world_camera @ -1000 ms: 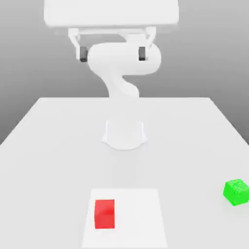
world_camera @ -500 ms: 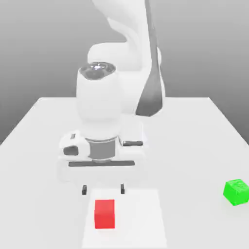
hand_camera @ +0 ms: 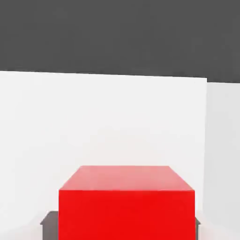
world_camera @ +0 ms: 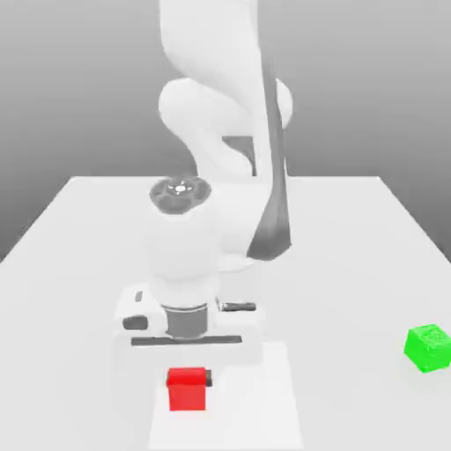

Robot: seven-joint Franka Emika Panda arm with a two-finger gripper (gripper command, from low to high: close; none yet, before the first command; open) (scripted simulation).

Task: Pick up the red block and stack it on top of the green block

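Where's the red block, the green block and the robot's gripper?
red block (world_camera: 186, 392): exterior view, its front face.
green block (world_camera: 428, 349): exterior view, its middle.
gripper (world_camera: 188, 380): exterior view, between its fingertips, around the red block.

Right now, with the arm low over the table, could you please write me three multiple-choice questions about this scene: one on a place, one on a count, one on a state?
1. Where is the small green cube?
A. at the exterior view's right, alone on the white table
B. on the red cube
C. behind the arm's base

2. How many cubes are in view?
A. one
B. two
C. three

3. Where is the small red cube now?
A. stacked on the green cube
B. high in the air
C. down on the table, under the claw

Answers:
1 A, it sits apart near the table's right edge.
2 B, one red and one green.
3 C, the claw is directly over it and it is not lifted.
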